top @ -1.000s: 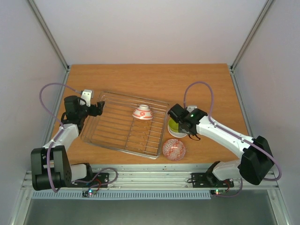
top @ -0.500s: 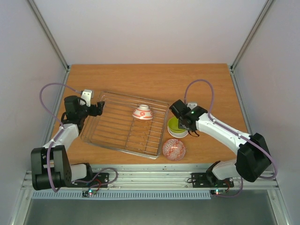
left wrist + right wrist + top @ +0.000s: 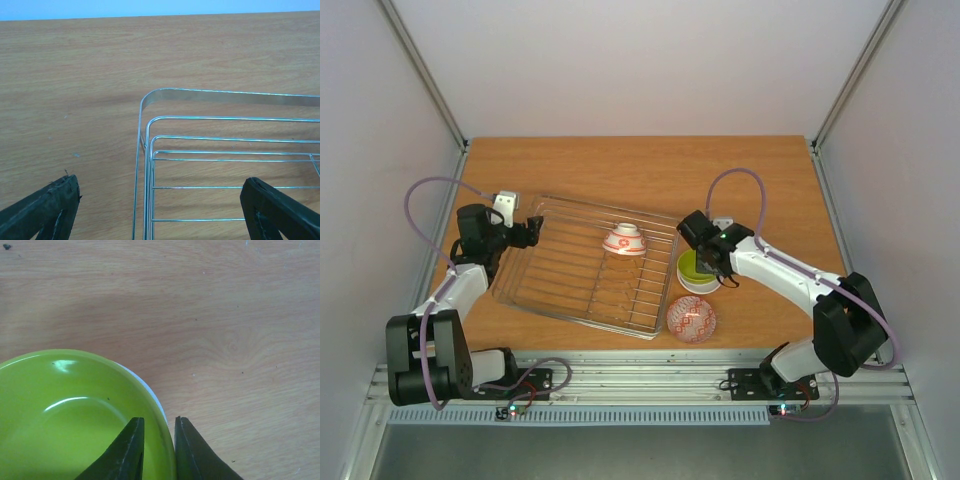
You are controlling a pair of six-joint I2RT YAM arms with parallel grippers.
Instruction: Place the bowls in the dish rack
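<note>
About to pinch the rim for a lift, the right gripper (image 3: pixel 158 422) is closing on the green bowl (image 3: pixel 75 410), nested in a white bowl (image 3: pixel 700 287) just right of the dish rack (image 3: pixel 520 290). The left gripper (image 3: pixel 160 182) is held spread at the rack's far-left corner.

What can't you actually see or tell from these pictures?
- The white bowl under the lime green bowl: in the right wrist view only a sliver of rim shows, and the green one covers the rest.
- The right gripper: whether its fingers touch that rim or merely straddle it. The top view is too small to tell.
- The dish rack: the left wrist view cuts it off at the right and bottom.
</note>
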